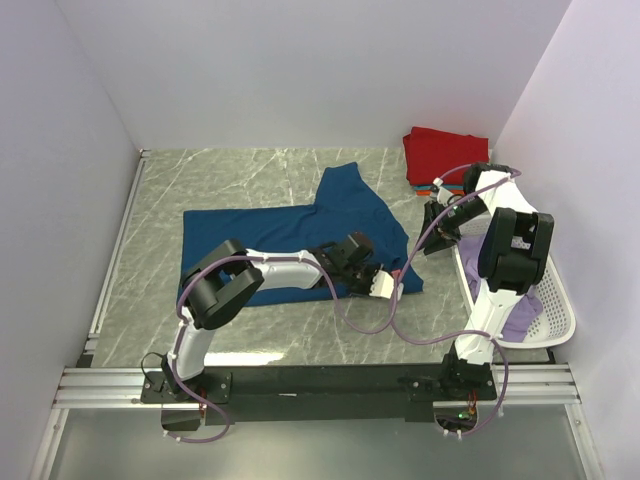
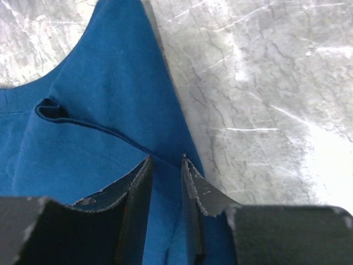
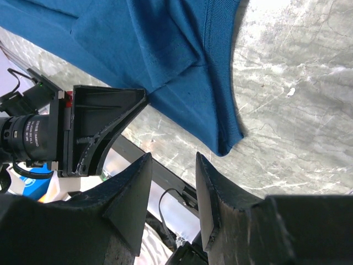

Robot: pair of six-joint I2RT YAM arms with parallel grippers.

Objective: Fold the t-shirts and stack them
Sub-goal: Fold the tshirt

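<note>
Right under the left gripper (image 2: 165,163) it's all blue t-shirt (image 2: 99,127), smooth knit lying on the grey marble-look table (image 2: 265,110), with a small curled fold up and left of the tips. Its jaws are part open with cloth showing between them, and I honestly can't tell if they're pinching. The shirt's edge runs just right of them. Next over, the right gripper (image 3: 172,160) has its jaws apart with nothing between them, and the shirt's stitched corner is just ahead. Past it there's a folded red shirt (image 1: 445,150). Off to its right is a white slotted basket (image 1: 565,310) with purple cloth (image 1: 525,315) in it.
</note>
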